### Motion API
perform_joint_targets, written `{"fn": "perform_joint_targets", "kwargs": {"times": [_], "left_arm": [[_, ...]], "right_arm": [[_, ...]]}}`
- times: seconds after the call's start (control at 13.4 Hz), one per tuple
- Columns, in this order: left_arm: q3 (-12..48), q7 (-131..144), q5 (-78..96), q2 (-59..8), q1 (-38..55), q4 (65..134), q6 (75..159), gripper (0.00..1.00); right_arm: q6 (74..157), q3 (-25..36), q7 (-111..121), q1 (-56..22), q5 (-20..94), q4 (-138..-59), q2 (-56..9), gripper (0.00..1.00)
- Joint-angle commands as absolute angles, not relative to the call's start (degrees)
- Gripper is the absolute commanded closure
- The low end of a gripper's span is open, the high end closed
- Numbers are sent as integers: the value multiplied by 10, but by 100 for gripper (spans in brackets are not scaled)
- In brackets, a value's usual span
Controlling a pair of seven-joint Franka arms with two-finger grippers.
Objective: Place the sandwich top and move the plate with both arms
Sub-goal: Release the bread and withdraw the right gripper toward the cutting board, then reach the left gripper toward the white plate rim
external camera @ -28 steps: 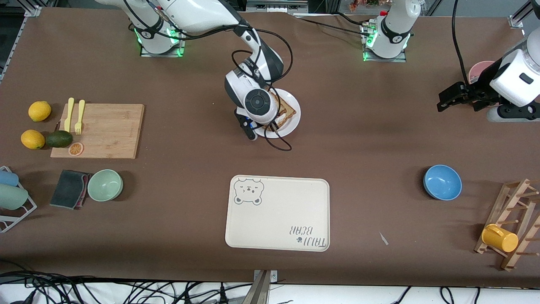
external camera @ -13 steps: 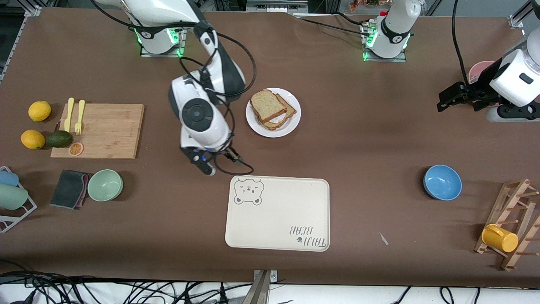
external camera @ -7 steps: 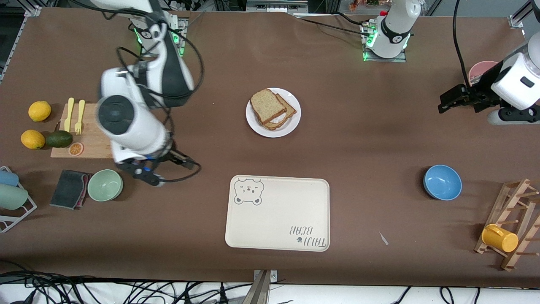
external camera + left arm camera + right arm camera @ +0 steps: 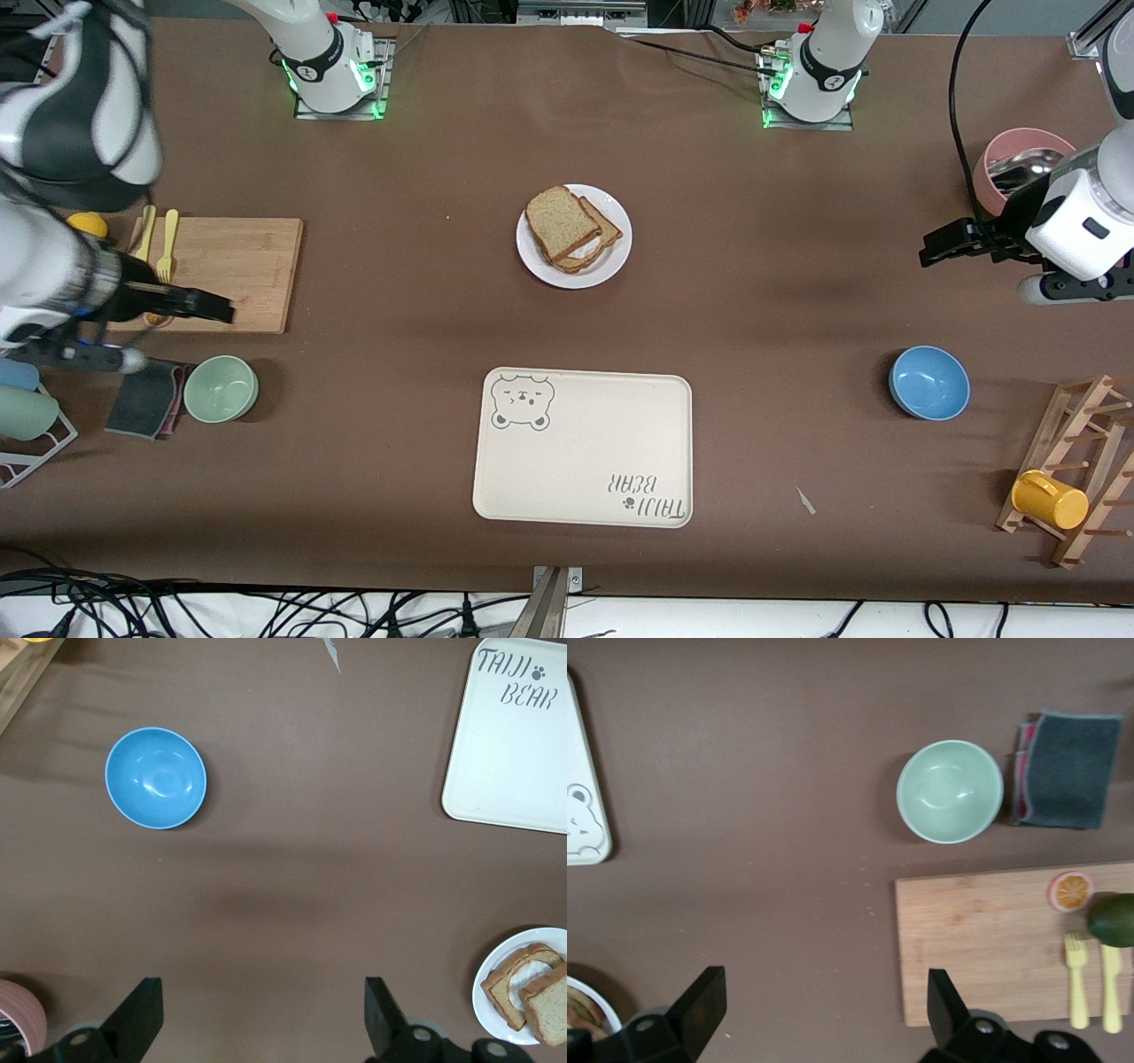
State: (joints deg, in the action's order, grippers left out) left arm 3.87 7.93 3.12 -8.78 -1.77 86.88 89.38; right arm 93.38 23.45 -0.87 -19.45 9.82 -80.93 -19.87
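Observation:
The white plate (image 4: 615, 259) stands midway between the two arm bases. The sandwich top (image 4: 558, 220) lies askew on the lower slice on it, with a bit of egg white showing at the edge. Plate (image 4: 494, 997) and sandwich top (image 4: 549, 1005) also show in the left wrist view. A sliver of the plate (image 4: 585, 992) shows in the right wrist view. My right gripper (image 4: 177, 306) is open and empty, up over the chopping board's (image 4: 226, 270) near edge (image 4: 824, 1001). My left gripper (image 4: 943, 244) is open and empty over bare table at its end (image 4: 263, 1010).
The cream bear tray (image 4: 585, 447) lies nearer the camera than the plate. A blue bowl (image 4: 928, 381), pink bowl (image 4: 1019, 159) and wooden rack with a yellow mug (image 4: 1050, 499) are at the left arm's end. A green bowl (image 4: 221, 387), dark cloth (image 4: 146, 396), fork, knife and fruit are at the right arm's end.
My right gripper has left the plate and swung to its own end of the table, leaving the sandwich top on the lower slice. My left gripper has shifted slightly.

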Motion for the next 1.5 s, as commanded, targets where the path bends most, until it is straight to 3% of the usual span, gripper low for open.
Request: {"fn": "perform_joint_targets", "kwargs": {"times": [0.0, 0.22, 0.37, 0.6, 1.12, 1.42], "left_arm": [[44, 73, 50, -93, -22, 880, 913, 0], [45, 72, 52, -86, -23, 930, 954, 0], [45, 72, 62, -72, -23, 978, 996, 0], [46, 72, 84, -55, -23, 1046, 1054, 0], [47, 62, 224, -58, -22, 1158, 1181, 0], [46, -51, 350, -84, -26, 1179, 1177, 0]], "right_arm": [[934, 122, -3, -122, 22, -871, -121, 0], [1019, 19, -16, -27, -32, -977, -41, 0], [1074, 2, -17, 4, -22, -1024, -4, 0], [995, 5, -12, 32, 52, -1011, 27, 0], [971, 1, -11, 21, -22, -990, 20, 0], [937, 2, -19, 21, -21, -990, 21, 0]]}}
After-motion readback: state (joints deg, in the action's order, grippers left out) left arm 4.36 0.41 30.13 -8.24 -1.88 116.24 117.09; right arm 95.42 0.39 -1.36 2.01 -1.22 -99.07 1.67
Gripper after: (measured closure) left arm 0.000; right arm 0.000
